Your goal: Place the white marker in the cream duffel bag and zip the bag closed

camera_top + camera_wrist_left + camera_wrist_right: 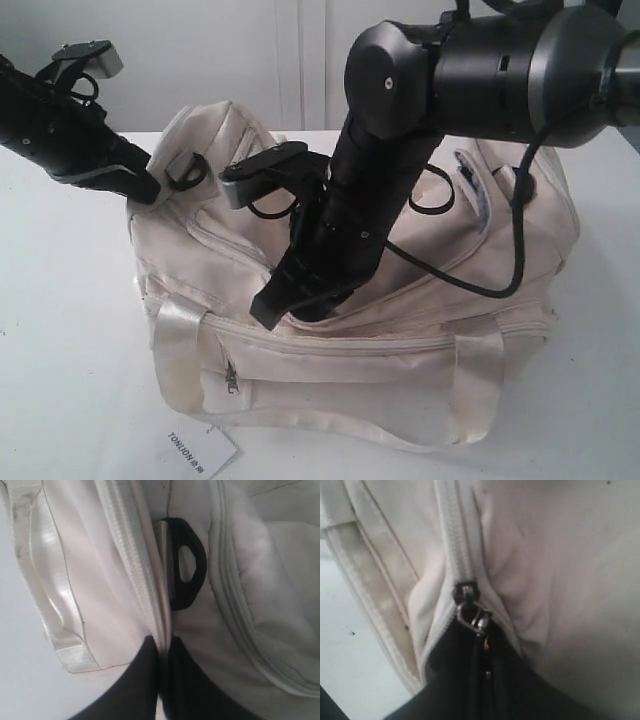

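1. Paper tag: printed, laid flat on the white table. It is nearer the camera than either set of fingers and just beside the bag's front edge.

2. Cream duffel bag: set on the table under both grippers. A satin handle is draped down the front face, below the right fingers.

3. Right gripper: lowered onto the curved top zipper near the bag's middle. The fingers are pressed together, and the metal zipper pull is pinched at their tips. The slider is seen just beyond the fingertips, and the teeth past it are meshed.

4. Left gripper: placed at the bag's far left end, well apart from the right fingers. Its fingers are clamped tight on a fold of bag fabric beside a zipper tape. A black D-ring is found just beyond the fingertips.
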Available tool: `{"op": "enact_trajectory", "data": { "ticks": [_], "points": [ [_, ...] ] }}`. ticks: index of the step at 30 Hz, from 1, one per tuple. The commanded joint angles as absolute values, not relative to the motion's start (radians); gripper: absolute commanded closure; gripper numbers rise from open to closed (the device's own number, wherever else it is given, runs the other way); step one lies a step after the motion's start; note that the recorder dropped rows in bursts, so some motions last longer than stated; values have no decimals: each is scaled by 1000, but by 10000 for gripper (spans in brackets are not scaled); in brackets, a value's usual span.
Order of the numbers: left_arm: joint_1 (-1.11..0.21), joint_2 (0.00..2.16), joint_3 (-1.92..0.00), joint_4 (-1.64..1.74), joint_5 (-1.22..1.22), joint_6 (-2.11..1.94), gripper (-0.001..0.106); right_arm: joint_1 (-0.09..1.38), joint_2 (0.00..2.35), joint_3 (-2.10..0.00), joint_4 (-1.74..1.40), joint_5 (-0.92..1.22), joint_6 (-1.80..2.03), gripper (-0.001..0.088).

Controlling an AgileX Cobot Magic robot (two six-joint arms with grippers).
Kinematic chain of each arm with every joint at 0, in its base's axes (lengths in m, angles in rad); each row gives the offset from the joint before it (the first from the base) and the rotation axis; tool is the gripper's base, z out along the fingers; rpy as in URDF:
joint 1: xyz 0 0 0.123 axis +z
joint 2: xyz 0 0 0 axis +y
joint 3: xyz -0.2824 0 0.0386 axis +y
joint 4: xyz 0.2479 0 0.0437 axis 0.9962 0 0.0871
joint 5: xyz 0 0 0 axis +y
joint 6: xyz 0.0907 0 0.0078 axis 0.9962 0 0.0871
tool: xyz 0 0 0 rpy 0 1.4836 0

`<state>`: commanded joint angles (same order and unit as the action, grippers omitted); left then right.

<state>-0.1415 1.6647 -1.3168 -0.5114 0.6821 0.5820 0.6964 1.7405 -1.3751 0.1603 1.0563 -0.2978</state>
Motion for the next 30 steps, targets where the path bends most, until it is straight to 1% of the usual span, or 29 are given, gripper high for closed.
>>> {"op": "enact_trajectory", "data": {
  "ticks": [12,17,21,30],
  "points": [
    [-142,1665,-1317,-490,682,584,1053,696,1629,-1375,-59,933,-360,868],
    [-142,1665,-1317,-490,682,596,1053,696,1623,-1375,-59,1002,-571,868],
    [-142,1665,-1317,-490,689,632,1053,696,1623,-1375,-93,1012,-606,868],
    [-142,1665,-1317,-490,695,659,1053,696,1623,-1375,-372,1049,-606,868]
  ]
}}
